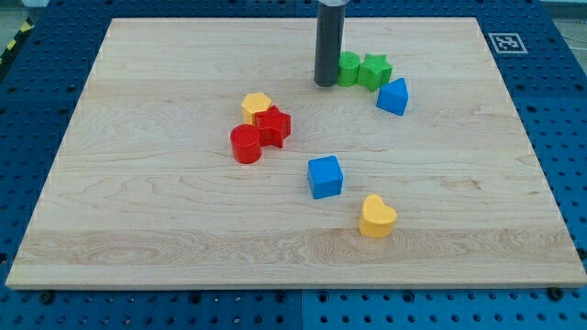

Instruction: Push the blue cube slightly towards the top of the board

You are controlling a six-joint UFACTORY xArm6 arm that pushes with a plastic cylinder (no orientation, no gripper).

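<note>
The blue cube sits on the wooden board, a little below and right of the board's middle. My tip is at the lower end of the dark rod near the view's top, well above the blue cube. The tip stands right against the left side of a green round block. It does not touch the blue cube.
A green star block sits beside the green round block, with a blue triangular block below them. A yellow block, a red star block and a red cylinder cluster left of centre. A yellow heart block lies below-right of the cube.
</note>
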